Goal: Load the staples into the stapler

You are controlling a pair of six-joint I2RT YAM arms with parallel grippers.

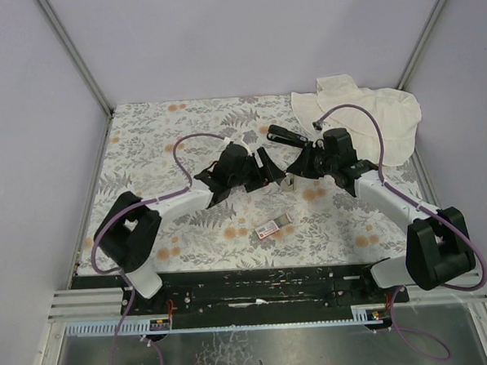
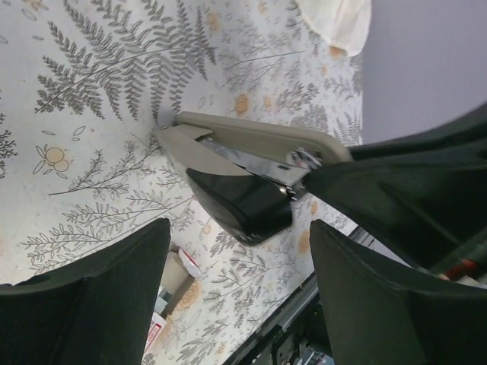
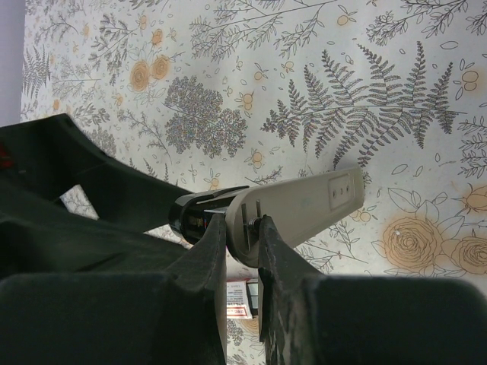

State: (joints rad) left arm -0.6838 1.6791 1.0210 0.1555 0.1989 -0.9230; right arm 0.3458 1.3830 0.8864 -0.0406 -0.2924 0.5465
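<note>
Two grippers are seen at mid-table around the stapler point(image 2: 251, 163). It is clamped at its front end by the right gripper point(image 3: 242, 228), whose jaws are pressed onto it from both sides. It is held tilted with its free end low to the table point(image 1: 143, 139); whether that end touches cannot be told. The left gripper point(image 2: 240, 262) is set just beside the stapler, its jaws well apart with nothing between them.

The step in hand is judged to be the opening of the stapler, with loading not yet begun, as no strip is seen in either gripper. The staples point(image 1: 274, 227) are kept in their box point(image 2: 173, 277), which lies flat on the table nearer the arm bases, apart from both grippers. Next, the magazine would need to be exposed and kept steady by the right gripper while the box is reached by the left one. A fine pinch on a thin strip would be called for.

The stapler is seen as a beige base with an anvil plate, a bright metal channel and a glossy black cap, splayed in a narrow wedge. Whether the channel is fully open cannot be told. The box is small and white with a pink-red label, its tray apparently slid partly out; single strips cannot be made out.
</note>
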